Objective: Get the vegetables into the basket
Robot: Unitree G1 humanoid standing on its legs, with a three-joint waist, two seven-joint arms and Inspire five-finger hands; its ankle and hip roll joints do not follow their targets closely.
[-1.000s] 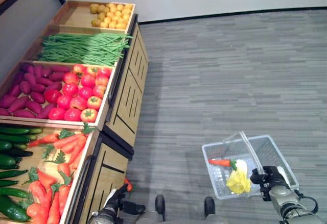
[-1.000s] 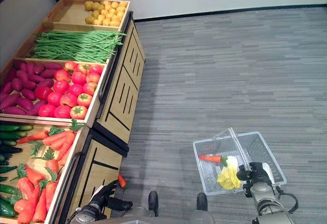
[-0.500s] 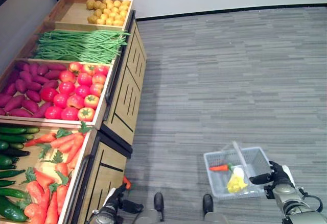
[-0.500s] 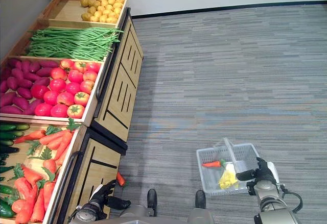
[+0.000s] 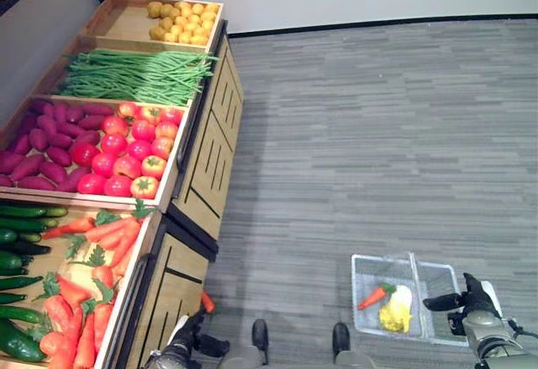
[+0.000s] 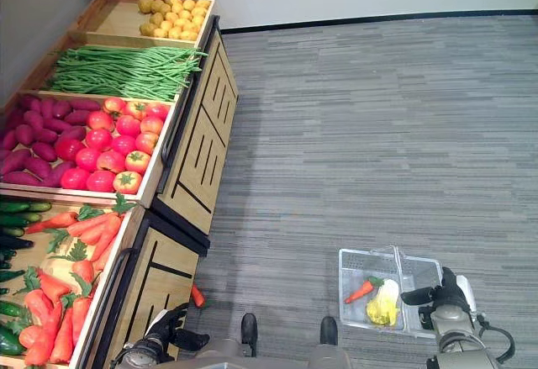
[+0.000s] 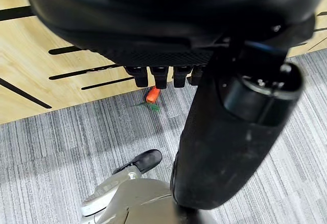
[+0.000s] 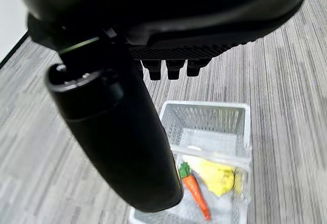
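A clear plastic basket [image 5: 382, 257] stands on the grey floor at the lower right, its handle [image 8: 210, 151] standing up over it. Inside lie a small carrot [image 5: 371, 297] and a yellow vegetable [image 5: 393, 313]. My right hand [image 5: 476, 303] hovers just right of the basket, open, with its thumb [image 8: 117, 137] held out and nothing in it. One loose carrot [image 5: 207, 302] lies on the floor against the foot of the stand. My left hand [image 5: 181, 349] hangs open near that carrot [image 7: 152, 94], apart from it.
A wooden produce stand [image 5: 206, 167] runs along the left, with crates of carrots [image 5: 105, 239], cucumbers [image 5: 21, 247], tomatoes [image 5: 130, 146], purple sweet potatoes [image 5: 42, 146], green beans [image 5: 134, 75] and potatoes [image 5: 181, 20]. Grey carpet [image 5: 378, 134] stretches to the right.
The basket has gone down from my right hand's grip to the floor, and its handle still stands up. My right hand now stands apart from it. The left hand has stayed put.
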